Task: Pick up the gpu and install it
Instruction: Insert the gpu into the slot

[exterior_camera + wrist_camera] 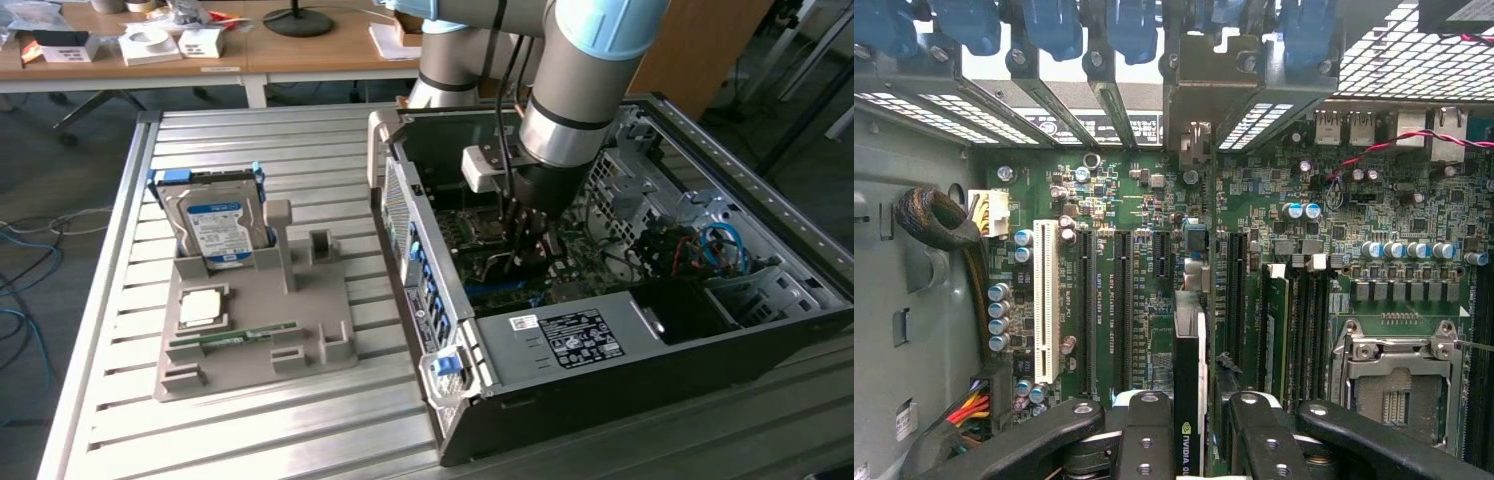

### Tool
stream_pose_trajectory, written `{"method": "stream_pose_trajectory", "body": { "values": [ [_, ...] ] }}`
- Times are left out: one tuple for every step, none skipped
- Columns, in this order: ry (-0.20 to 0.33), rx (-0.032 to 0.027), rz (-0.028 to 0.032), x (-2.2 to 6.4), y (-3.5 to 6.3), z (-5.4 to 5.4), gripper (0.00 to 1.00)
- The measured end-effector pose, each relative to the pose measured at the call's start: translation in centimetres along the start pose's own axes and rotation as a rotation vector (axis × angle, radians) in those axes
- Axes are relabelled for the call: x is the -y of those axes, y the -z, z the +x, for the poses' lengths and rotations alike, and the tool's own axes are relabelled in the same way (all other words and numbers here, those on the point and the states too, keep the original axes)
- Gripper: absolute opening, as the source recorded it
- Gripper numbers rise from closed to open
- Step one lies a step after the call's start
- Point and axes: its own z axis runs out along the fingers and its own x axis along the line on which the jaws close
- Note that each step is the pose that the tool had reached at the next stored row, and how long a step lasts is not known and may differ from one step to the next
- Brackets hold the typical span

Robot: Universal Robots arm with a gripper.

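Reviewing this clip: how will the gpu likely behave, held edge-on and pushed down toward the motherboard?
Probably stiff: the gpu stands straight, edge-on, in the gripper. Likely fragile: it is a thin board close to crowded parts on the motherboard. It might tilt if pushed, since the grip appears to take only one edge.

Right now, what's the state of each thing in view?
gpu: clamped edge-up between the fingers, above the motherboard slots; seating unclear.
PC case: open, interior exposed.
hard drive: standing upright in the grey fixture.
RAM stick: standing on its long edge in the fixture.
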Motion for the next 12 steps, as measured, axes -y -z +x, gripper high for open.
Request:
{"method": "stream_pose_trajectory", "body": {
  "values": [
    [0.0,0.0,0.0,0.0,0.0,0.0,0.26],
    [0.0,0.0,0.0,0.0,0.0,0.0,0.26],
    [0.0,0.0,0.0,0.0,0.0,0.0,0.26],
    [0.0,0.0,0.0,0.0,0.0,0.0,0.26],
    [0.0,0.0,0.0,0.0,0.0,0.0,0.26],
    [0.0,0.0,0.0001,0.0,0.0,0.0,0.26],
    [0.0,0.0001,0.0003,-0.03,-0.01,0.0,0.26],
    [0.0,0.0002,0.0005,-0.04,-0.01,0.0,0.26],
    [0.0,0.0001,0.0005,-0.04,-0.01,0.0,0.26],
    [0.0,0.0001,0.0006,-0.05,0.0,0.0,0.26],
    [0.0,0.0,0.0006,-0.05,0.0,0.0,0.26],
    [0.0,0.0,0.0006,-0.06,0.0,0.0,0.26]
  ]
}}
